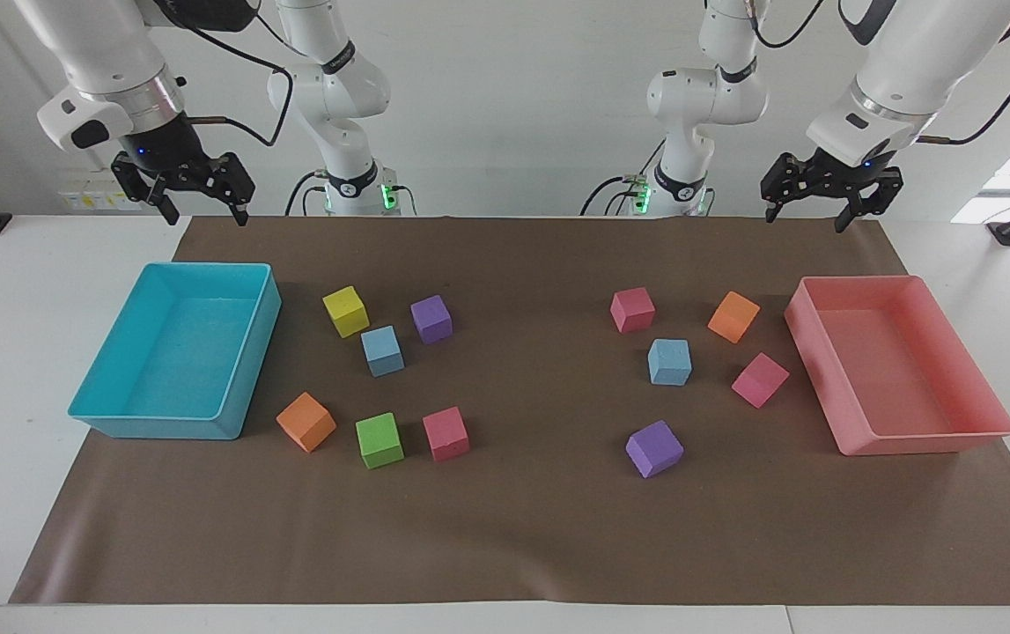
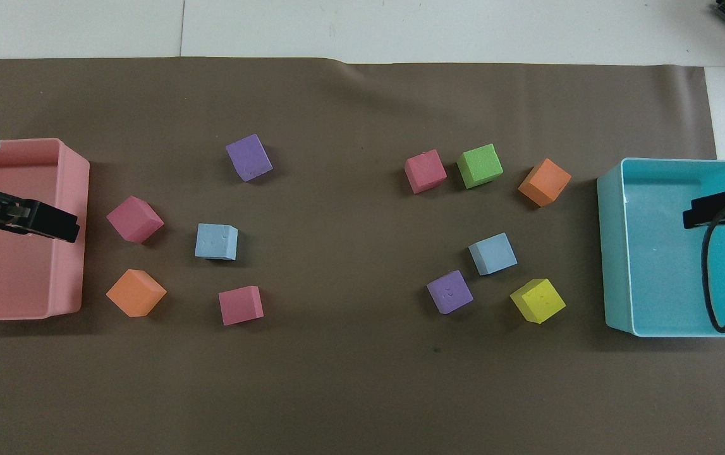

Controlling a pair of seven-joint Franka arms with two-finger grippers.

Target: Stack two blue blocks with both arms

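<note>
Two light blue blocks lie apart on the brown mat. One blue block (image 1: 382,350) (image 2: 492,253) sits among the cubes toward the right arm's end, between a yellow cube and a purple cube. The other blue block (image 1: 669,362) (image 2: 216,241) sits toward the left arm's end, among pink cubes. My right gripper (image 1: 202,210) (image 2: 710,213) hangs high and open by the turquoise tray's end, holding nothing. My left gripper (image 1: 807,216) (image 2: 52,221) hangs high and open by the pink tray's end, also with nothing in it.
A turquoise tray (image 1: 245,352) (image 2: 612,253) stands at the right arm's end and a pink tray (image 1: 822,370) (image 2: 74,253) at the left arm's end. Yellow (image 1: 345,311), purple (image 1: 431,319), orange (image 1: 305,422), green (image 1: 379,439) and pink (image 1: 446,433) cubes lie scattered around.
</note>
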